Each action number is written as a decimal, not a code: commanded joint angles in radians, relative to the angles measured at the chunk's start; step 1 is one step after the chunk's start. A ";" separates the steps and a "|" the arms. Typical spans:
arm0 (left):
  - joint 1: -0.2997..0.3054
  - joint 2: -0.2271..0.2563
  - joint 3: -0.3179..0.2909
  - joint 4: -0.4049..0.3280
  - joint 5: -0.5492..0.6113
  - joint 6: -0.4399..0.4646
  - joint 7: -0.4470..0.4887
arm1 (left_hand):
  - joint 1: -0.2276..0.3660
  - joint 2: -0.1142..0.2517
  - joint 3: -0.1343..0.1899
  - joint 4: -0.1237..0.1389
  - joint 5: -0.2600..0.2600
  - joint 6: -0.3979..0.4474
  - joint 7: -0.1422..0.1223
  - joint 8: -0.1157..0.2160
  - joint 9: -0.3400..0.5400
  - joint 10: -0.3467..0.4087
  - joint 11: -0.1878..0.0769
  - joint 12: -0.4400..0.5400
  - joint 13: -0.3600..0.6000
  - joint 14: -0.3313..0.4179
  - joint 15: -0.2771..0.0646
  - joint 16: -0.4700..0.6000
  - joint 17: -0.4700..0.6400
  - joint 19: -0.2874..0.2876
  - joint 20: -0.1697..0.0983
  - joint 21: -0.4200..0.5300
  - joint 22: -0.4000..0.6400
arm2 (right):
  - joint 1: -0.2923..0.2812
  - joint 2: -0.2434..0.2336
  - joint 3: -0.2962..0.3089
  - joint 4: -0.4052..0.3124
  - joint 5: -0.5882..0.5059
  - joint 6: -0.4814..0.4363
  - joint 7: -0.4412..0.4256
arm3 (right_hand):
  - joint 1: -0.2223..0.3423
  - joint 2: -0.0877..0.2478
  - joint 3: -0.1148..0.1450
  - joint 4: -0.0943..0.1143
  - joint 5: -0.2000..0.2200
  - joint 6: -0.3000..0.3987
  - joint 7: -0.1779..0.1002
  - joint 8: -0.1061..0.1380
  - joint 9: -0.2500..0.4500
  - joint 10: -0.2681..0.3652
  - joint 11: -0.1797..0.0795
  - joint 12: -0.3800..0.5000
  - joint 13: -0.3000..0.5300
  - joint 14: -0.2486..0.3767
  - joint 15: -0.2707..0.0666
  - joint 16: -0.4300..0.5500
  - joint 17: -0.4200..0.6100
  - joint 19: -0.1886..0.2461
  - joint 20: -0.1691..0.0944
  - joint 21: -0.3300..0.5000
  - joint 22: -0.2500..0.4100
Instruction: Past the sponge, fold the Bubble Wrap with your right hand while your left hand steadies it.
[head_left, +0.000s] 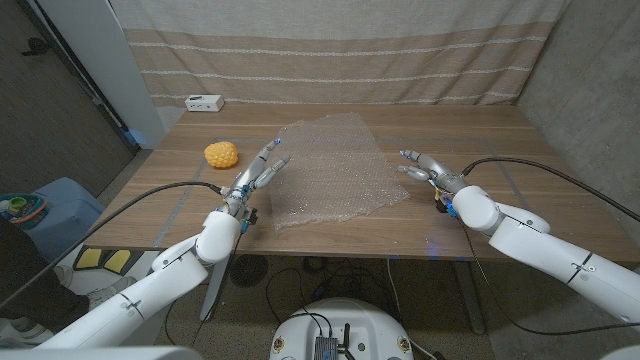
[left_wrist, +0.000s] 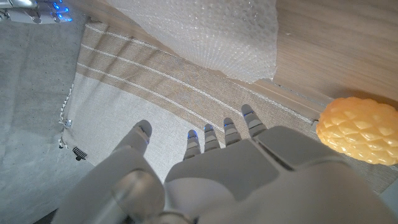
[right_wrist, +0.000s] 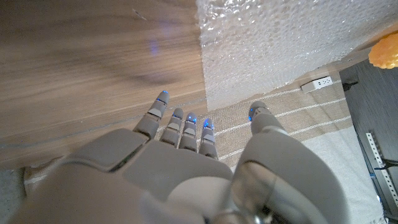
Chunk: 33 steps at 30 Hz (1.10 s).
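From the head camera, a sheet of Bubble Wrap (head_left: 331, 170) lies spread flat mid-table, the yellow sponge (head_left: 222, 154) off to its left. The left hand (head_left: 258, 173) reaches to the sheet's left edge, fingers straight and holding nothing; the right hand (head_left: 425, 167) hovers just beside the right edge, fingers apart and empty.

Left wrist: spread fingers (left_wrist: 195, 144), sponge (left_wrist: 359, 130) and wrap (left_wrist: 217, 31) ahead.

Right wrist: parted fingers (right_wrist: 180, 127) near the wrap's (right_wrist: 280, 43) edge.
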 joint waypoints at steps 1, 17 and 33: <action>0.064 0.030 -0.002 -0.087 0.088 0.082 0.026 | 0.015 0.001 0.001 -0.010 -0.001 0.009 -0.004 0.001 0.004 -0.001 -0.005 -0.004 0.006 -0.013 -0.001 -0.003 0.004 -0.012 -0.001 -0.005 0.002 | -0.004 -0.055 -0.049 -0.107 -0.169 -0.159 0.043 | 0.012 0.002 0.004 -0.010 -0.002 0.023 -0.002 0.011 0.003 0.010 -0.006 0.007 0.004 0.004 -0.014 0.000 0.001 0.008 -0.006 0.006 0.005; 0.097 0.074 0.018 -0.194 0.174 0.251 -0.025 | 0.056 0.009 0.014 -0.055 -0.003 0.055 0.004 0.011 0.005 -0.015 -0.008 -0.014 0.007 -0.059 -0.001 -0.007 0.005 -0.028 -0.010 -0.024 0.001 | 0.020 -0.091 -0.131 -0.188 -0.339 -0.307 0.169 | 0.065 0.014 0.030 -0.036 0.000 0.067 -0.013 0.014 0.003 0.038 -0.037 0.009 0.004 0.018 -0.049 0.000 -0.002 0.035 -0.022 0.012 0.004; 0.114 0.106 0.032 -0.254 0.210 0.346 -0.053 | 0.077 0.012 0.020 -0.082 -0.004 0.075 0.012 0.009 0.005 -0.021 -0.006 -0.019 0.007 -0.091 0.003 -0.007 0.005 -0.047 -0.016 -0.039 0.002 | 0.040 -0.111 -0.187 -0.199 -0.452 -0.357 0.294 | 0.078 0.017 0.036 -0.036 -0.001 0.066 -0.011 0.008 0.004 0.027 -0.038 0.001 0.004 0.006 -0.048 -0.004 0.000 0.036 -0.032 0.009 0.004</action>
